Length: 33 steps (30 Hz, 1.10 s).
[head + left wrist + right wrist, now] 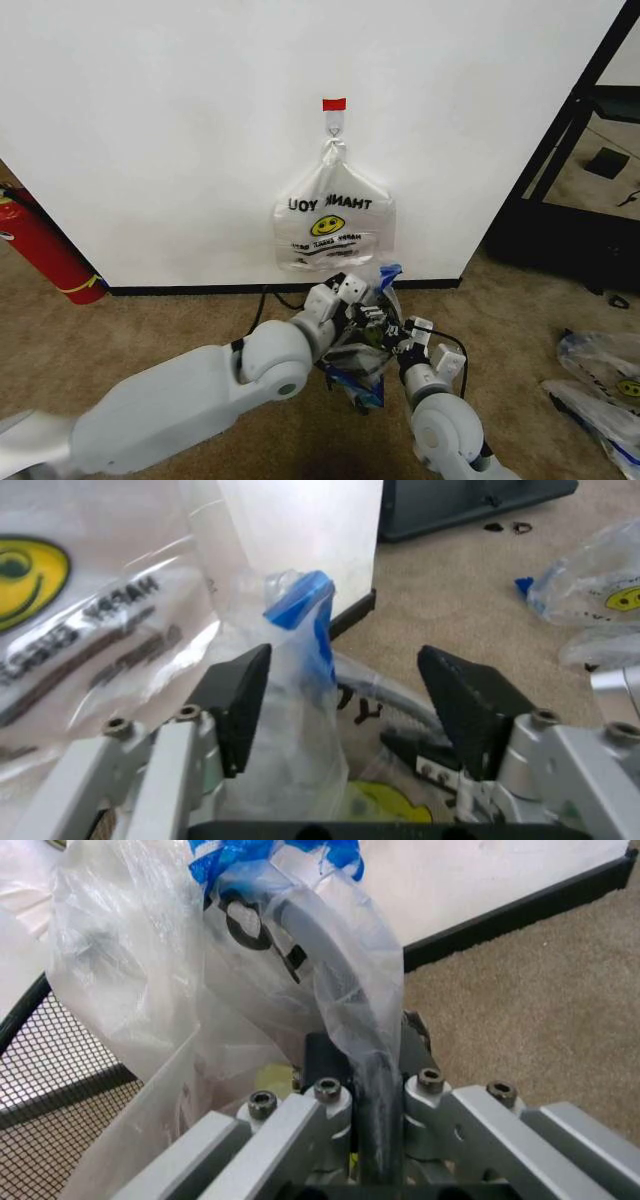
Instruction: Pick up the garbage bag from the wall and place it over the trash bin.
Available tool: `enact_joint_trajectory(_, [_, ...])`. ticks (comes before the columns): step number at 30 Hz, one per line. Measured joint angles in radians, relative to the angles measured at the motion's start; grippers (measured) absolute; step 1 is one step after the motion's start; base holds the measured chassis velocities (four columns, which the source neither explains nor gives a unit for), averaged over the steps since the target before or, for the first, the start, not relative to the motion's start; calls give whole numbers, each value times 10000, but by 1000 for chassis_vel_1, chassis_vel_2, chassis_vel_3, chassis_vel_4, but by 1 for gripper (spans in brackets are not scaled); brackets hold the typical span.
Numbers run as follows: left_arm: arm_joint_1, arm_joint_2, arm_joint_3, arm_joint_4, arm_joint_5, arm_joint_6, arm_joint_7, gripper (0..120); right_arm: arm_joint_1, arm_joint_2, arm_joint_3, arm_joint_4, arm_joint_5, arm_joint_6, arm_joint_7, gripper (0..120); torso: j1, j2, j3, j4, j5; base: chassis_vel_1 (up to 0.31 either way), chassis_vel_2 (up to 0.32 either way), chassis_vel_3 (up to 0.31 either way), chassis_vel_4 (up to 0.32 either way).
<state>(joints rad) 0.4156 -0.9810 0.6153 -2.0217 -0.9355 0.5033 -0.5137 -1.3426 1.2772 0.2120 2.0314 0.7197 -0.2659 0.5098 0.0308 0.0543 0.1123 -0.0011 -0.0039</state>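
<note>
Left tool [345, 705]: matte black wedge pads spread apart on silver linkages; a crumpled upright fold of the bag stands between them against one pad, the other pad clear of it.
Right tool [365, 1095]: silver fingers pressed together, pinching a gathered strip of the same film.
Garbage bag: thin translucent white plastic garbage bag [368, 335] with wrinkled, glossy film, blue patches at its bunched top, black lettering and a yellow smiley; held low between both tools just in front of the wall's black baseboard.
Trash bin: round black wire-mesh trash bin [60, 1065] with fine grid wall and smooth rim, right beside and partly behind the bag film.
Wall bag: flat white smiley bag [333, 225] with knotted top, hanging from a small hook under red tape [334, 103] on the white wall.
Floor: tan short-pile carpet [120, 330].
Fire extinguisher: smooth red cylinder [45, 250] leaning at the wall, well to the left.
</note>
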Motion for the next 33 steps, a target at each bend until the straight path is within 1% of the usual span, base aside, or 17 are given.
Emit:
enact_joint_trajectory(2, [-103, -133, 129, 134, 84, 0, -8, 56, 0, -19, 5, 0, 6, -3, -2, 0, 0, 0, 0, 0, 1, 0, 0, 0, 0])
enact_joint_trajectory(10, [-190, -423, 474, 590, 389, 24, -5, 58, 15, -40, 3, 0, 113, -30, 8, 0, 0, 0, 0, 1, 0, 0, 0, 0, 0])
enact_joint_trajectory(11, [-195, -532, 476, 766, 579, 170, -121, 62, 11, -44, 0, 14, 142, -32, 8, 0, 0, 0, 0, 1, 1, 0, 0, 0, 0])
enact_joint_trajectory(16, [-286, -665, 433, 1053, 931, 496, -326, 63, -12, -59, -9, 56, 216, -51, 5, 0, 0, 0, 0, 1, 1, 0, 0, 0, 0])
enact_joint_trajectory(21, [-311, -825, 553, 1170, 985, 526, -326, 63, -8, -78, -10, 56, 256, -57, 4, 0, 0, 0, 0, 1, 1, 0, 0, 0, 0])
enact_joint_trajectory(23, [-327, -975, 579, 1349, 1043, 522, -331, 56, -10, -84, -18, 64, 278, -63, 5, 0, 0, 0, 0, 0, 0, 0, 0, 0, 0])
enact_joint_trajectory(27, [-404, -1044, 604, 1614, 1121, 499, -332, 41, -52, -105, -18, 123, 302, -64, 5, 0, 0, 0, 0, 1, 0, 0, 0, 0, 0])
enact_joint_trajectory(28, [-404, -1044, 604, 1614, 1121, 499, -332, 41, -52, -105, -18, 123, 302, -64, 5, 0, 0, 0, 0, 1, 0, 0, 0, 0, 0])
enact_joint_trajectory(30, [-413, -1055, 605, 1769, 1154, 477, -353, 30, -83, -108, -13, 145, 322, -64, 5, 0, 0, 0, 0, 0, -1, 0, 0, 0, 0])
enact_joint_trajectory(31, [-413, -1055, 605, 1792, 1158, 473, -359, 28, -86, -108, -13, 146, 323, -63, 4, 0, 0, 0, 0, 0, -1, 0, 0, 0, 0])
enact_joint_trajectory(32, [-413, -1046, 603, 1839, 1167, 462, -378, 22, -95, -107, -12, 150, 324, -64, 3, 0, 0, 0, 0, 0, -1, 0, 0, 0, 0])
enact_joint_trajectory(33, [-407, -1015, 594, 1861, 1172, 455, -389, 19, -99, -106, -12, 151, 329, -64, 3, 0, 0, 0, 0, 0, -1, 0, 0, 0, 0])
